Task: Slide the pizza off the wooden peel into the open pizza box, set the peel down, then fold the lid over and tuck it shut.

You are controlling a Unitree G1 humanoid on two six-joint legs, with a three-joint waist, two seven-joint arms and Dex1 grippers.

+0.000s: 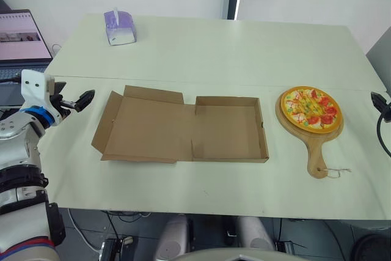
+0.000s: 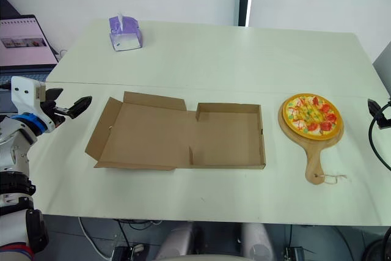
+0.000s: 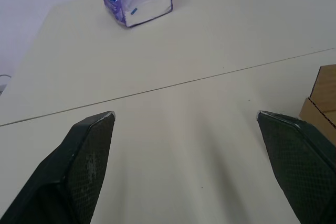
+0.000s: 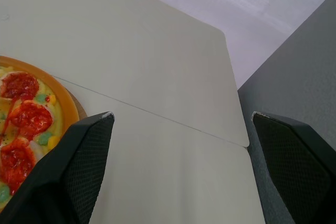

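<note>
A toy pizza (image 1: 311,109) with red and green toppings lies on a round wooden peel (image 1: 316,158) at the right of the table, handle toward me. The open cardboard pizza box (image 1: 226,131) lies empty at the centre, its lid (image 1: 146,128) spread flat to the left. My left gripper (image 1: 82,99) hovers left of the lid, open, its fingers (image 3: 89,150) wide apart over bare table. At the table's right edge my right gripper (image 1: 380,103) is open and holds nothing. In the right wrist view the pizza's rim (image 4: 31,114) lies beside one finger (image 4: 86,150).
A purple tissue box (image 1: 119,27) stands at the far left of the white table (image 1: 244,47). A laptop (image 1: 21,38) sits beyond the table's left edge. A grey panel (image 4: 299,77) rises past the right edge. A seam (image 3: 210,74) crosses the tabletop.
</note>
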